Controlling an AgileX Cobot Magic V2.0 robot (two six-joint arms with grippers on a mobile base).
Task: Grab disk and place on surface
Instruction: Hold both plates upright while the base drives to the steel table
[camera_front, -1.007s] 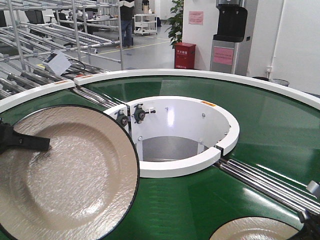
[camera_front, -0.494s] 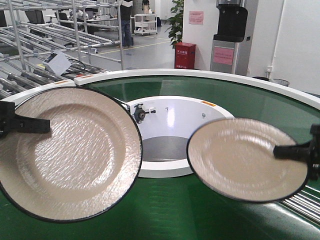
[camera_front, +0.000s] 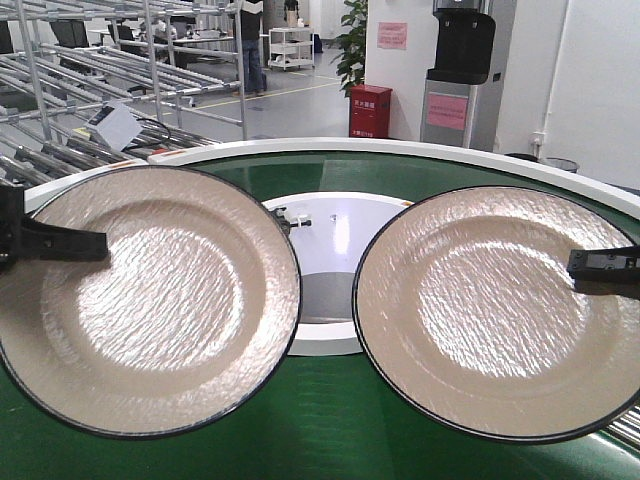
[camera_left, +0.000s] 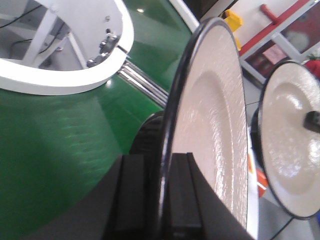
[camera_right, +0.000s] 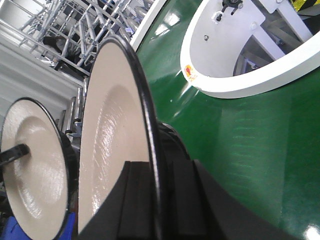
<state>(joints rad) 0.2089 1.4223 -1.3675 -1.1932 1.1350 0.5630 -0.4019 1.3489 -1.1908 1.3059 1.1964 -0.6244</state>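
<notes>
Two disks are in view, both beige plates with a black rim. My left gripper (camera_front: 60, 243) is shut on the left rim of the left plate (camera_front: 150, 300), which is held up, tilted and facing the front camera. In the left wrist view that plate (camera_left: 215, 115) stands edge-on between the fingers of the left gripper (camera_left: 162, 200). My right gripper (camera_front: 600, 265) is shut on the right rim of the right plate (camera_front: 490, 310), which is lifted likewise. The right wrist view shows this plate (camera_right: 115, 135) clamped in the right gripper (camera_right: 157, 200). The dark grey tabletop surface is out of view.
Beneath both plates runs the green ring conveyor belt (camera_front: 320, 430) with its white inner ring (camera_front: 330, 215) around a central opening. Metal rollers (camera_front: 628, 430) sit at the lower right. Steel racks (camera_front: 90, 80) and a red bin (camera_front: 369, 110) stand behind.
The right plate rose off the belt and tipped up toward the camera. The right plate came up from the lower right corner; the two rims now nearly meet in the middle.
</notes>
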